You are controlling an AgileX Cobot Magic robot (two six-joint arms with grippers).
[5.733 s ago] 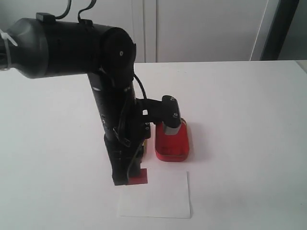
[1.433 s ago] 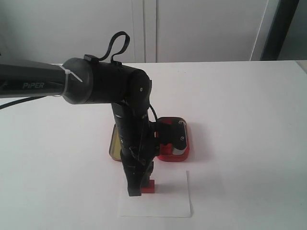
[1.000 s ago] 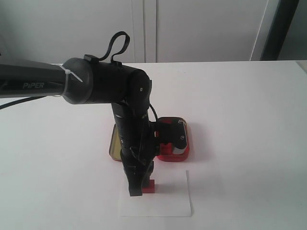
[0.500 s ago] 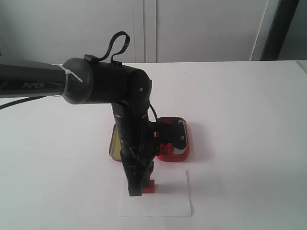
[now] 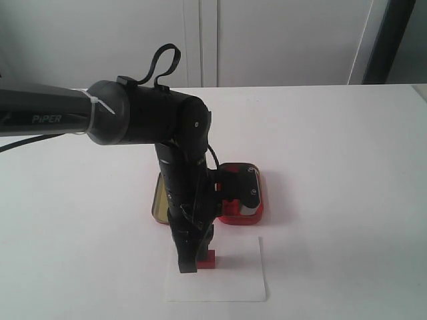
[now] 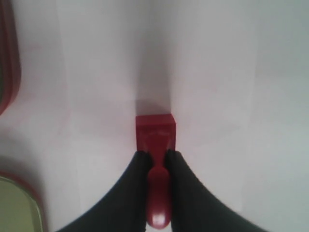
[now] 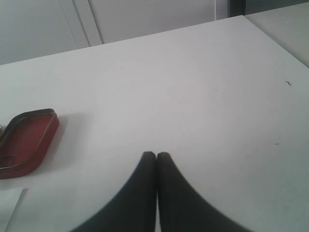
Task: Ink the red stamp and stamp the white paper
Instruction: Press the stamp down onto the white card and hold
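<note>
The light over my bench is soft and even, bright on the white tabletop [image 5: 347, 173] with no hard glare. In the exterior view the red tin [image 5: 260, 207] casts a faint shadow toward 3 o'clock. My left wrist view is blurred and washed out, and there the red stamp [image 6: 155, 133] throws a dim shadow toward 12 o'clock. My right wrist view is soft close to the lens.

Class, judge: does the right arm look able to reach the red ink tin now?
Probably yes: only bare table lies between the right end effector and the red ink tin, though the left arm crowds it.
</note>
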